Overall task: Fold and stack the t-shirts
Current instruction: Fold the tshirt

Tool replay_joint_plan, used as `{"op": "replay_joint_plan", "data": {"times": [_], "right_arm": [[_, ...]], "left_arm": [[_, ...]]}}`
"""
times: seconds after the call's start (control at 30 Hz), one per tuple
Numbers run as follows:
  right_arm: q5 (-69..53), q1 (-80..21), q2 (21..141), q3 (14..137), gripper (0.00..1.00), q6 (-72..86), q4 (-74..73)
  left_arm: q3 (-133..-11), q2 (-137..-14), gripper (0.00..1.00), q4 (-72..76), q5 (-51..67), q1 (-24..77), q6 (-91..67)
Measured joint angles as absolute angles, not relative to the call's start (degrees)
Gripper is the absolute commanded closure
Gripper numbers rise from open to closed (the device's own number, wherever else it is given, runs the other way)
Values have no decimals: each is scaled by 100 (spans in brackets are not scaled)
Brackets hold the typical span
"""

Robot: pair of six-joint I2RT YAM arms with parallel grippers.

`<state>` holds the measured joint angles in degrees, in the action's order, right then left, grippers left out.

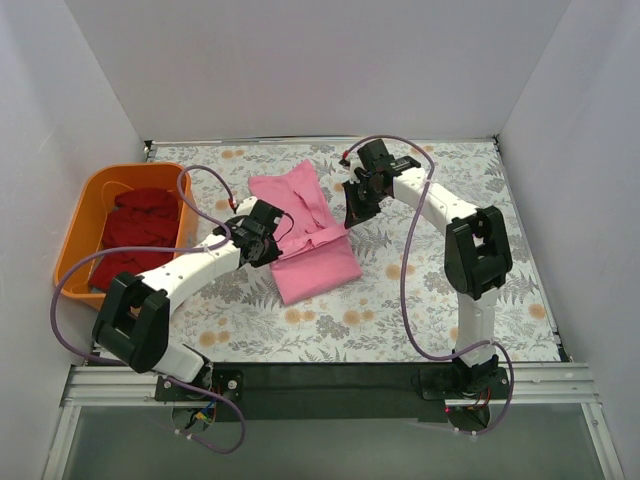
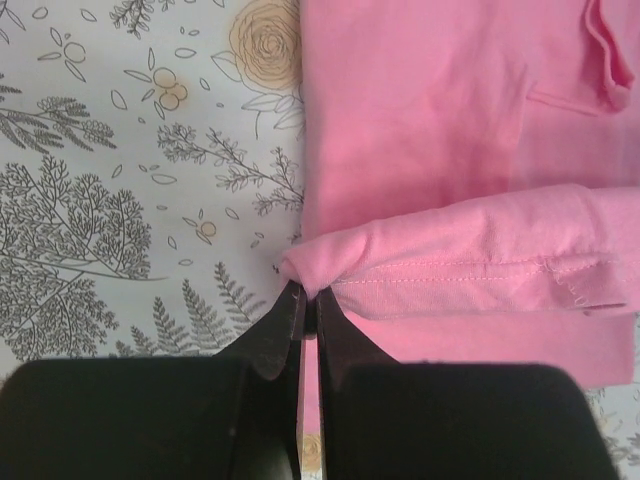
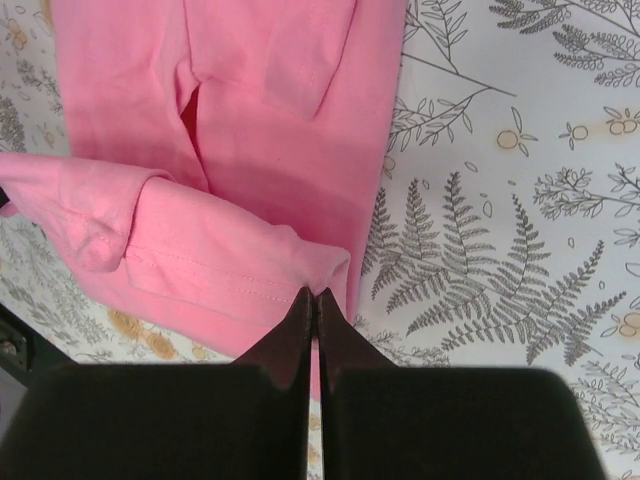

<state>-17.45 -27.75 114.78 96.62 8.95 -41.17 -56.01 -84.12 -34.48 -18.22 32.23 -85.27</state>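
Plain white walls [image 1: 320, 70] enclose a floral-printed tabletop [image 1: 300, 325] in the overhead view. A bright pink cloth t-shirt [image 1: 318, 268] lies partly folded at the middle of it, between the left gripper [image 1: 272, 252] and the right gripper [image 1: 352, 212]. At the left edge, dark red cloth t-shirts [image 1: 135, 230] are heaped in a rectangular orange plastic basket [image 1: 88, 200].

From the left wrist, the left gripper [image 2: 305, 295] is closed tight on a hemmed fold at the pink shirt's [image 2: 420, 150] edge.

From the right wrist, the right gripper [image 3: 313, 300] likewise pinches a raised fold at the shirt's [image 3: 260, 170] edge beside the fern print.
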Motion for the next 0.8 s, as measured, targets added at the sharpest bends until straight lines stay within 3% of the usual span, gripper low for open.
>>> {"op": "replay_joint_plan", "data": {"times": [0.33, 0.53, 0.6, 0.63, 0.7, 0.73, 0.8], "right_arm": [[-1599, -2777, 11869, 9664, 99, 886, -3730], [-1511, -2777, 11915, 9653, 96, 921, -3459], [-1490, -2777, 11959, 9651, 89, 939, -3391], [-1481, -2777, 11985, 9647, 84, 967, -3365], [-1439, -2777, 12031, 9618, 78, 1015, -3282], [-1420, -2775, 12049, 9607, 77, 1031, -3262], [-1387, -2773, 12051, 9548, 75, 1033, -3203]], "left_arm": [[-5295, -8792, 100, -2576, -1999, 3144, -8167], [-5286, -9024, 93, -2303, -2112, 3107, -8060], [-5286, -9072, 87, -2228, -2147, 3107, -8029], [-5286, -9089, 78, -2202, -2167, 3105, -8020], [-5286, -9109, 70, -2169, -2220, 3103, -7979], [-5286, -9118, 60, -2176, -2255, 3092, -7964], [-5286, -9118, 54, -2182, -2338, 3079, -7926]]}}
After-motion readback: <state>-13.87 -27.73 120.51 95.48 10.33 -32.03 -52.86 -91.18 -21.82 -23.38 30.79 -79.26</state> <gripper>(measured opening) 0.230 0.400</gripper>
